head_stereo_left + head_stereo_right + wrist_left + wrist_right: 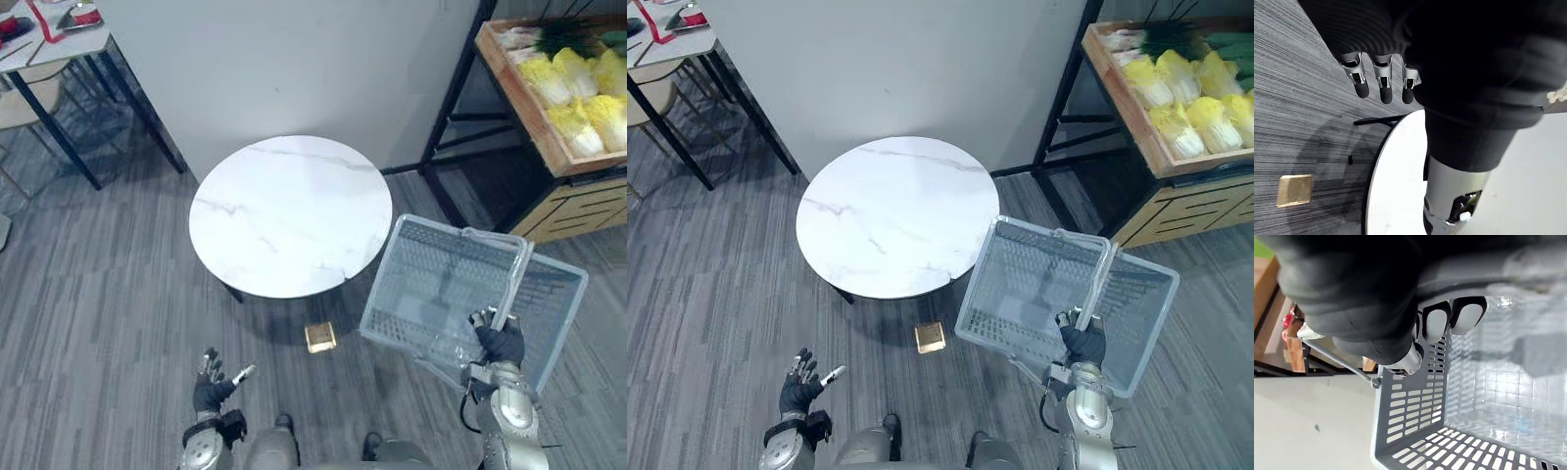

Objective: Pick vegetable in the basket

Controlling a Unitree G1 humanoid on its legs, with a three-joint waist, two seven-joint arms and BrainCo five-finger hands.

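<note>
The right hand (pixel 502 343) is clenched round the handle (pixel 516 276) of the empty grey basket (pixel 431 279), held just ahead of it; the left hand (pixel 212 385) is released and holds nothing. The yellow cabbages (pixel 551 80) lie in a wooden crate (pixel 519 96) well beyond and to the right of the basket hand. I judge the next move is to get nearer, so the free hand can pick one.

The right robot hand (pixel 1366 298) has its fingers (pixel 1436 323) curled over the grey handle (pixel 1528 269) of the basket (pixel 1415 421). At six o'clock from the fingers are the basket's slotted wall and its grid floor. At eight o'clock a thin metal rod (pixel 1339 360) meets the rim, and a wooden shelf (pixel 1264 289) stands behind it.
</note>
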